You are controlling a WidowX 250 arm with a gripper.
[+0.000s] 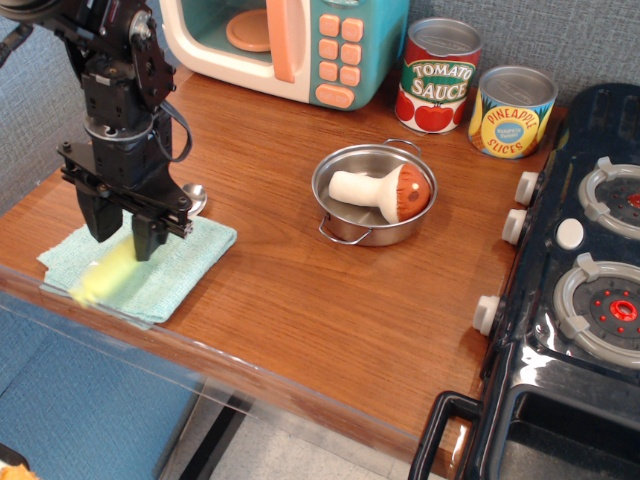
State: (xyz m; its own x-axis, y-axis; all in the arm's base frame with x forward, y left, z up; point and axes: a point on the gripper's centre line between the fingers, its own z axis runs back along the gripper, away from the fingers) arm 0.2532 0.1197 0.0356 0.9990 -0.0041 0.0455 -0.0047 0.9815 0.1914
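Observation:
My black gripper (123, 232) hangs open over a light teal towel (175, 262) at the table's front left corner. Just below its fingers a pale yellow corn-like piece (105, 276) lies on the towel, blurred, pointing toward the front left. Nothing sits between the fingers. A small shiny metal piece (193, 196) shows behind the gripper at the towel's back edge.
A steel pot (345, 222) holding a toy mushroom (385, 190) stands mid-table. A toy microwave (300, 45) sits at the back, with a tomato sauce can (438, 75) and a pineapple can (511, 111) beside it. A black toy stove (590, 270) fills the right side.

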